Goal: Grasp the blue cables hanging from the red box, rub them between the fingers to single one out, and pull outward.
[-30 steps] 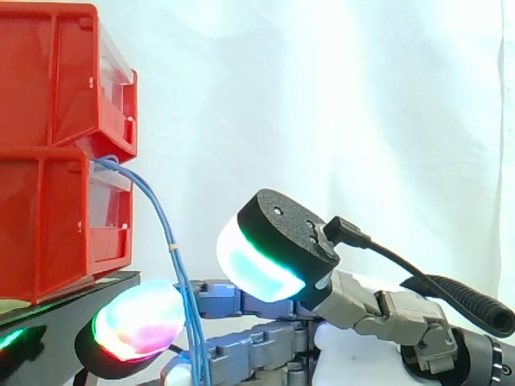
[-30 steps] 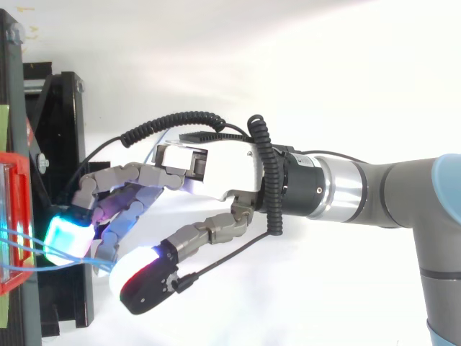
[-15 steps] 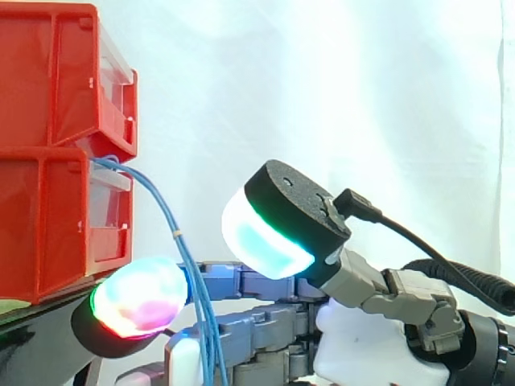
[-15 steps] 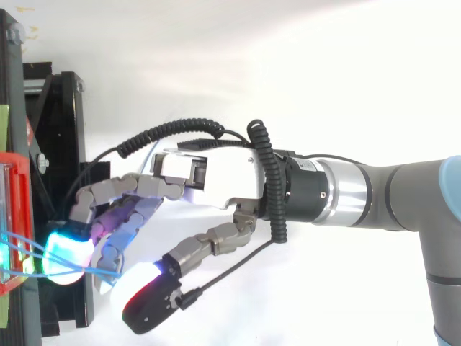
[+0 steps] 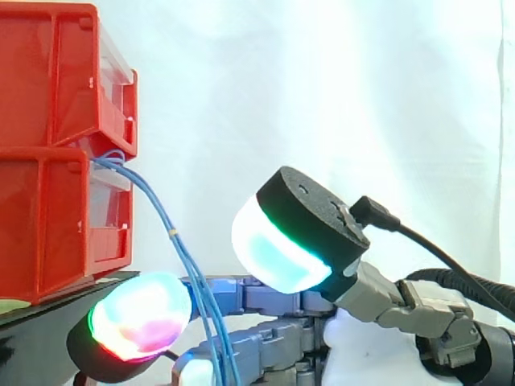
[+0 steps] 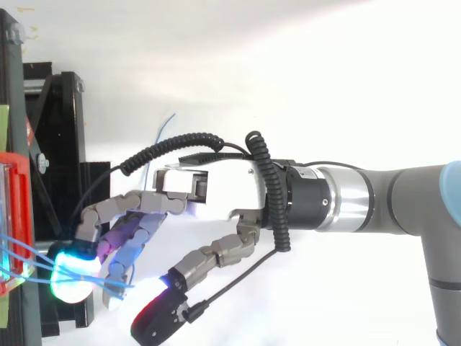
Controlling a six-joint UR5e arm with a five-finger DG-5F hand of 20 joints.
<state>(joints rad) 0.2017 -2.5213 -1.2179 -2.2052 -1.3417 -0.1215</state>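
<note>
Two red bins [image 5: 56,145] are stacked at the left on the black stand [image 6: 57,144]. Thin blue cables [image 5: 165,221] leave the gap between the bins, arc down to the right and drop across my hand's grey fingers [image 5: 257,299]. The hand [image 6: 216,193] reaches in from the right with its fingers bent. One glowing fingertip [image 5: 138,318] sits just left of the cables and touches them. The thumb's pad [image 5: 282,251] stands well above and to the right, clear of them. From above, the cables [image 6: 29,254] run from the bin's edge [image 6: 13,216] over the fingertips [image 6: 72,275].
A loose blue cable end [image 6: 166,126] lies on the white surface behind the hand. The white curtain [image 5: 338,96] closes off the back. The stand's edge lies right under the fingertips.
The hand has slid sideways along the stand's front, toward the side camera. The lower part of the cables has swung right with it. The thumb stays apart from the fingers.
</note>
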